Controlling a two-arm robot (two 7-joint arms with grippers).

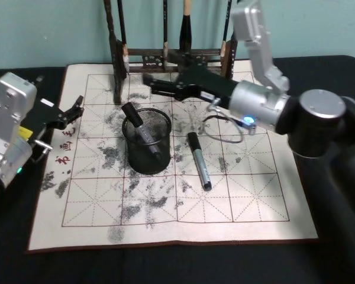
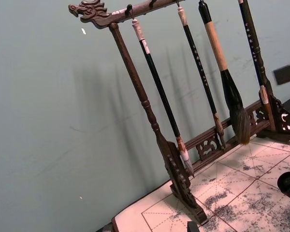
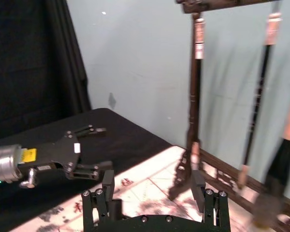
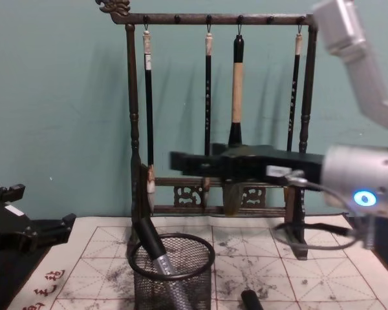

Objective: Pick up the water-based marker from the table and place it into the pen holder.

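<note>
The pen holder, a black wire-mesh cup, stands mid-mat, also in the chest view. One water-based marker with a black cap and grey body leans inside it. Another marker lies flat on the mat just right of the holder. My right gripper hovers open and empty above and behind the holder, its fingers wide apart. My left gripper stays open at the mat's left edge, holding nothing.
A tall dark wooden brush rack with several hanging brushes stands at the back of the ink-stained grid mat. A thin cable loops under the right wrist. Black cloth surrounds the mat.
</note>
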